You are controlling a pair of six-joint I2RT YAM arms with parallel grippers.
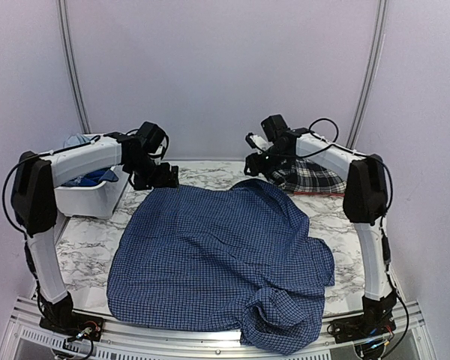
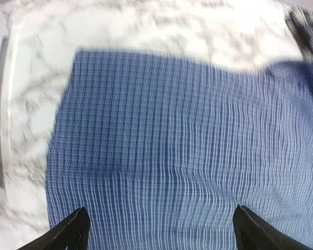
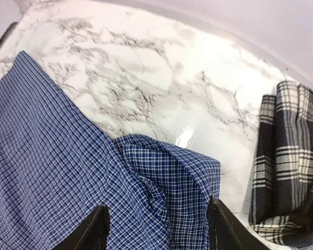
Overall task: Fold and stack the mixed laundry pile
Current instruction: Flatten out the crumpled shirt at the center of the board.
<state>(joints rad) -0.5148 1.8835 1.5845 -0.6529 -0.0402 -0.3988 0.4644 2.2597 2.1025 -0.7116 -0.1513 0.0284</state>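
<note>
Top external view, entries by size. We list first the marble table (image 1: 337, 217). On it lies the navy small-check shirt (image 1: 217, 255), spread over the middle, with its near hem bunched at the table's near edge. At the far left we see the white bin (image 1: 90, 201) with blue garments (image 1: 90, 178) inside. The black-and-white plaid piece (image 1: 315, 178) lies at the far right. The left gripper (image 2: 160, 229) has its fingers spread wide above the shirt and holds nothing. The right gripper (image 3: 159, 229) has its fingers apart over the shirt's far right corner, and we note it is empty too.

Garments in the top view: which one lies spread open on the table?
The navy small-check shirt, in the middle. The black-and-white plaid piece lies folded at far right; blue cloth sits in the white bin.
</note>
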